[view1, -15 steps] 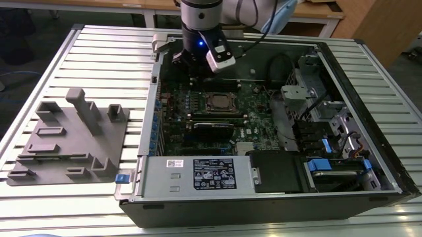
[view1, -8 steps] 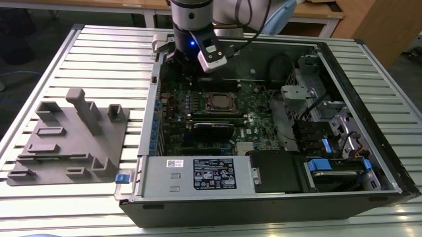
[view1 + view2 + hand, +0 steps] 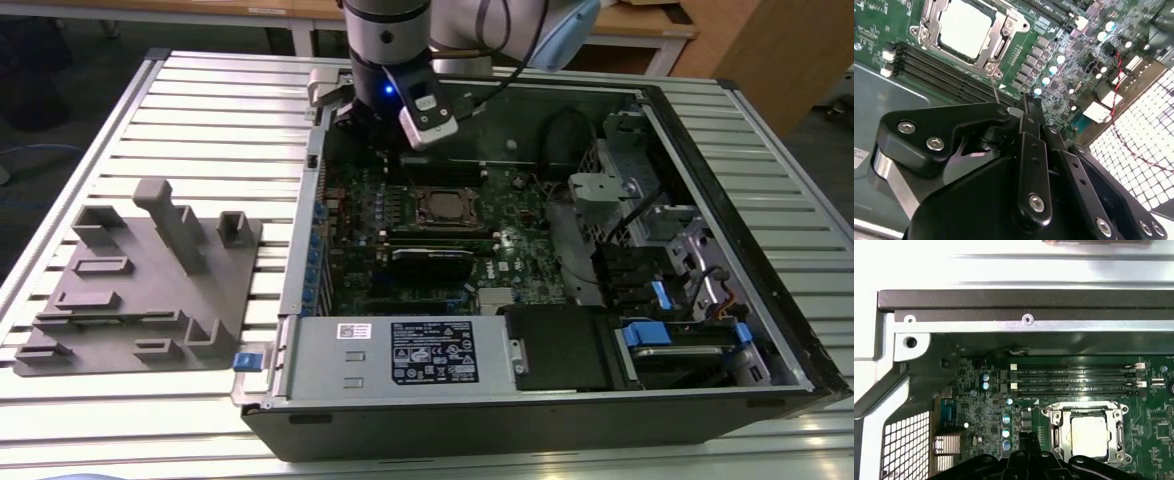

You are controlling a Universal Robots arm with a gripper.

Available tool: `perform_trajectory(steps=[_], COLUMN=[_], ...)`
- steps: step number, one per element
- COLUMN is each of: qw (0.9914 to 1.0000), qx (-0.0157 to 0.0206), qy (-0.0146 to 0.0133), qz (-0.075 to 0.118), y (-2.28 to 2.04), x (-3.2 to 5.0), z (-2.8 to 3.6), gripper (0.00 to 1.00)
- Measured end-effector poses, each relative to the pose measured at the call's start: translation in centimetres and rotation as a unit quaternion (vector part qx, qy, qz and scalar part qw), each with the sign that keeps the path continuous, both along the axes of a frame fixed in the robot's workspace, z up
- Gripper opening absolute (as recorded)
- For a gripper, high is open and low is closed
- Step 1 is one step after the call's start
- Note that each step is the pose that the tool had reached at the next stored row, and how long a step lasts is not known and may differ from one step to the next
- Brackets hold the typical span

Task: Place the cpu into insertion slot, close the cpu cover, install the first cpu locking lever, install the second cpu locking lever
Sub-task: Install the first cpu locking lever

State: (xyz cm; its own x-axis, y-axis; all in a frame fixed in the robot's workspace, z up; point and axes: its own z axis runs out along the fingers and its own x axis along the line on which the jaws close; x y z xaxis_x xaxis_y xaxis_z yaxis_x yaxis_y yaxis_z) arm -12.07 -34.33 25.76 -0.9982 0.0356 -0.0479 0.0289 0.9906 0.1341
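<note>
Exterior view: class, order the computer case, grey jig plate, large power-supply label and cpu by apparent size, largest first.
1. computer case
2. grey jig plate
3. large power-supply label
4. cpu

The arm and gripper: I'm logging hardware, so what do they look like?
The arm is a grey cylinder carrying a blue light and a small white box. The gripper is black, built of jointed bars with silver screws.

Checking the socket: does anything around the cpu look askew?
The cpu lies square under the cpu cover, but a thin locking lever beside it sticks up free, not latched down.
</note>
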Motion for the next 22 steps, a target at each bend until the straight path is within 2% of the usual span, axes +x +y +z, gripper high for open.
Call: perform_trajectory(steps=[2,7,11,12,14,15,17,19,22], qw=[0.99995,0.99995,0.99993,0.99990,0.99973,0.99964,0.99950,0.99934,0.99925], qx=[0.0096,0.0104,0.0122,0.0145,0.0234,0.0267,0.0317,0.0364,0.0388], qy=[0.0000,0.0000,0.0000,0.0000,-0.0001,0.0000,0.0000,0.0000,0.0000], qz=[0.000,0.000,0.000,0.000,0.000,0.000,0.000,0.000,0.000], y=[-0.05,-0.05,-0.05,-0.05,-0.06,-0.06,-0.06,-0.06,-0.06], x=[0.00,-0.08,-0.76,-0.85,-0.88,-0.88,-0.89,-0.91,-0.93], z=[0.00,-0.01,-0.04,-0.04,-0.04,-0.04,-0.07,-0.14,-0.37], gripper=[0.11,0.11,0.11,0.11,0.11,0.11,0.11,0.11,0.11])
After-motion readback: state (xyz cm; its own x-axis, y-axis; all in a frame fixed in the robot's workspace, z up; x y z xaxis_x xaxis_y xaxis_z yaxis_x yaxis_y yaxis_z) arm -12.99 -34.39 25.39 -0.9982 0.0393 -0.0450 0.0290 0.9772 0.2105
